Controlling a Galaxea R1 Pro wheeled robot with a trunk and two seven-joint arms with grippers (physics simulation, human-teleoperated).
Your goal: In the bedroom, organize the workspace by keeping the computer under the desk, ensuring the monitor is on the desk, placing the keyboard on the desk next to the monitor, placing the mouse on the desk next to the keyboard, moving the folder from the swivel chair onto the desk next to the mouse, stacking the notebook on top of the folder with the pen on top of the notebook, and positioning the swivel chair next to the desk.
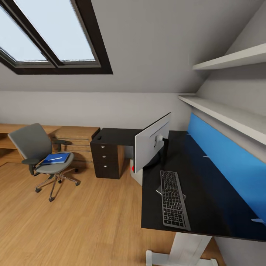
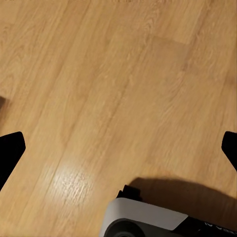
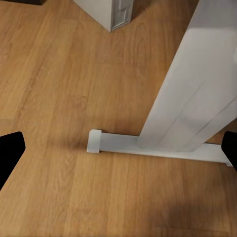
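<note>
From the head camera I see the swivel chair standing on the wooden floor well apart from the desk, its seat carrying the blue folder with a thin white pen lying on top; I cannot make out a separate notebook there. The glossy black tabletop holds the monitor, seen from its silver-white back, and the keyboard lies just in front of it, its near end close to the tabletop's front edge. The mouse sits on the far wing of the tabletop above the drawer unit, whose three drawers are closed. A grey corner of the computer with a red dot shows under the tabletop behind the monitor. There is broad open floor between the chair and the desk. In the left wrist camera I see bare floor, with the left fingers as dark tips at both edges, spread wide and holding nothing. In the right wrist camera the right fingers are likewise spread apart and empty, above the desk's white leg and its foot, with the computer's corner beyond.
</note>
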